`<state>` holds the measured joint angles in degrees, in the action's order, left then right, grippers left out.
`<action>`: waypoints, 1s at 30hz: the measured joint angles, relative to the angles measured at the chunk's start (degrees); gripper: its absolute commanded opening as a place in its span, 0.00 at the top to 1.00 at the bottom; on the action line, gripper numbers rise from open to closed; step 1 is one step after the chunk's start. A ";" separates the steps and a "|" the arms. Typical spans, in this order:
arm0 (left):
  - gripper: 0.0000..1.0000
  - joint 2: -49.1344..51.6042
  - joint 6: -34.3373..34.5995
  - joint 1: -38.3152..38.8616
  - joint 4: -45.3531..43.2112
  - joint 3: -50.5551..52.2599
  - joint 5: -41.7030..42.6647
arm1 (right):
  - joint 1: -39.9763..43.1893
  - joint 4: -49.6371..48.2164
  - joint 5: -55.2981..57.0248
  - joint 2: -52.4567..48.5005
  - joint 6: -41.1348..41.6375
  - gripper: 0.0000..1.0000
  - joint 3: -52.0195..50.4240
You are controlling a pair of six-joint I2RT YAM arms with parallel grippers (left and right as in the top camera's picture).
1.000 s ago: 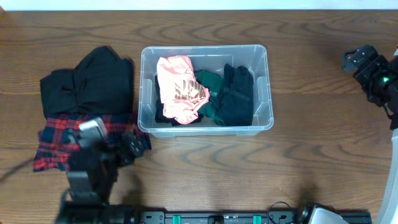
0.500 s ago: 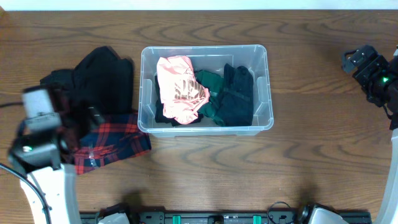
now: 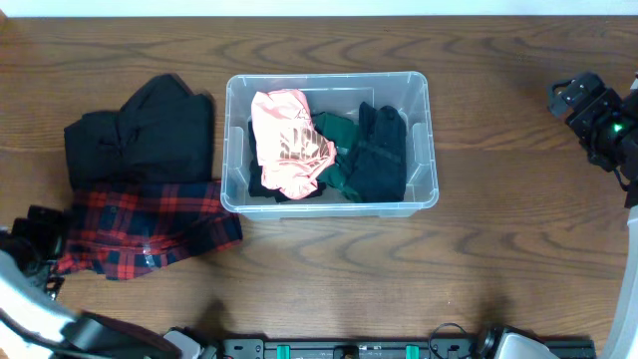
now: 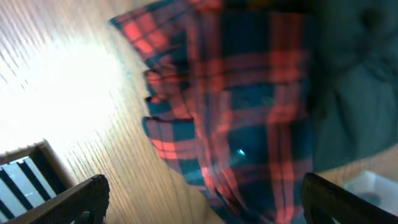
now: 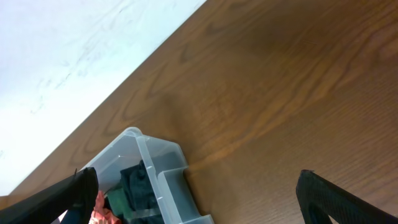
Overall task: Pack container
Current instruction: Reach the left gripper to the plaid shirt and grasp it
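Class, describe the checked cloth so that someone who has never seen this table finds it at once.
Start at the big clear container. To its left, outside it, two garments lie touching. The checked cloth is the one nearer the robot, the only red-and-dark plaid; its neighbour, the black garment, is plain.

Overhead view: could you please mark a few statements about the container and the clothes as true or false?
1. The container holds a pink garment. True.
2. The red plaid garment lies inside the container. False: it lies on the table, left of the container.
3. The black garment lies outside the container. True.
4. The right pincer grips the green garment. False: it is open and empty, well right of the container, where the green garment lies.
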<state>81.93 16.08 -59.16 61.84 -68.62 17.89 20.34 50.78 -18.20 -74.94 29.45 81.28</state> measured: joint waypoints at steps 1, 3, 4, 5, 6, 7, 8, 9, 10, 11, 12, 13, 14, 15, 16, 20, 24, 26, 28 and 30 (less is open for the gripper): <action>0.02 1.44 -0.57 -1.25 -0.76 0.22 1.03 | 0.00 0.02 0.00 0.00 0.00 0.01 0.00; 0.02 4.74 -2.32 -3.43 -2.43 0.50 3.74 | 0.00 0.00 0.00 0.00 0.00 0.01 0.00; 0.02 6.32 -3.21 -4.17 -2.89 0.52 4.87 | 0.00 0.02 0.00 0.00 0.00 0.01 0.00; 0.02 8.09 -4.50 -4.61 -3.30 0.57 5.90 | 0.00 0.00 0.00 0.00 0.00 0.01 0.00; 0.02 9.62 -5.57 -4.70 -3.50 0.57 6.60 | 0.00 0.00 0.00 0.00 0.00 0.01 0.00; 0.02 11.32 -6.47 -4.63 -3.61 0.57 7.37 | 0.00 0.00 0.00 0.00 0.00 0.01 0.00; 0.02 13.03 -7.30 -4.46 -3.74 0.61 8.02 | 0.00 0.00 0.00 0.00 0.00 0.01 0.00; 0.02 14.40 -8.02 -4.20 -3.89 0.61 8.57 | 0.00 0.00 0.00 0.00 0.00 0.01 0.00; 0.02 15.93 -8.81 -3.93 -4.42 0.61 9.01 | 0.00 0.02 0.00 0.00 0.00 0.01 0.00; 0.02 17.77 -9.66 -3.50 -5.20 0.63 9.35 | 0.00 0.00 0.00 0.00 0.00 0.01 0.00; 0.02 19.37 -10.29 -3.10 -5.81 0.63 9.64 | 0.00 0.00 0.00 0.00 0.00 0.01 0.00; 0.02 20.76 -10.82 -2.71 -6.38 0.66 9.92 | 0.00 0.00 0.00 0.00 0.00 0.01 0.00; 0.02 22.23 -11.54 -2.27 -6.84 0.68 10.19 | 0.00 0.00 0.00 0.00 0.00 0.01 0.00; 0.02 23.39 -12.00 -1.97 -7.28 0.68 10.29 | 0.00 0.00 0.00 0.00 0.00 0.01 0.00; 0.02 24.35 -12.35 -1.70 -7.63 0.68 10.27 | 0.00 0.00 0.00 0.00 0.00 0.01 0.00; 0.02 27.06 -13.40 -1.20 -9.51 0.68 10.27 | 0.00 0.00 0.00 0.00 0.00 0.01 0.00; 0.11 28.70 -13.38 -1.03 -11.28 0.50 10.71 | 0.00 0.02 0.00 0.00 0.00 0.01 0.00; 0.30 29.16 -13.18 -0.70 -11.50 0.42 10.84 | 0.00 -0.02 0.00 0.00 0.00 0.01 0.00; 0.53 29.94 -13.29 -0.17 -11.74 0.31 11.43 | 0.00 -0.02 0.00 0.00 0.00 0.01 -0.02; 0.71 30.62 -13.22 0.31 -11.96 0.33 12.68 | 0.00 0.02 0.00 0.00 0.00 0.01 -0.02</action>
<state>112.55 2.85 -58.85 49.89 -68.29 30.57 20.34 50.81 -18.20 -74.94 29.45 81.25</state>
